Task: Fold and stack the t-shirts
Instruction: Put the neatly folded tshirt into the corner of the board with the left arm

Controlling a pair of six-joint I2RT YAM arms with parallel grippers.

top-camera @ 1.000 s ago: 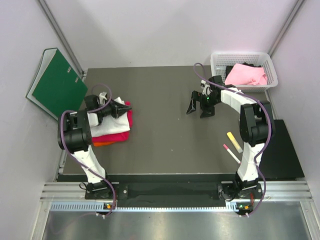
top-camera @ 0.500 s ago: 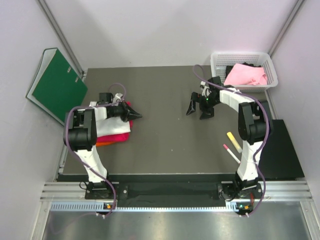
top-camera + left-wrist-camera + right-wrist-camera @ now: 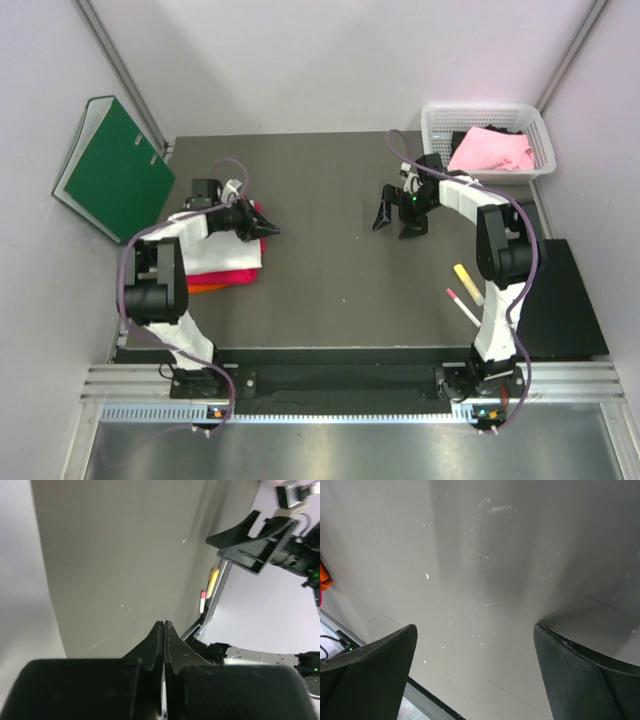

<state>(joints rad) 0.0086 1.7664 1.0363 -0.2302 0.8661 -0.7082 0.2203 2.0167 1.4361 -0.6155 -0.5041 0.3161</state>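
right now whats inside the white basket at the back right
A crumpled light pink t-shirt lies in the white basket, with a dark scrap showing behind it. Anything under the shirt is covered.

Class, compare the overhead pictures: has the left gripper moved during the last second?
Yes. The left gripper swung rightward: it was over the t-shirt stack, and its tip now pokes past the stack's right edge.

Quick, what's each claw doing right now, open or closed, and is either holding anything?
Left claw: closed, nothing between its fingers.
Right claw: open wide, holding nothing.
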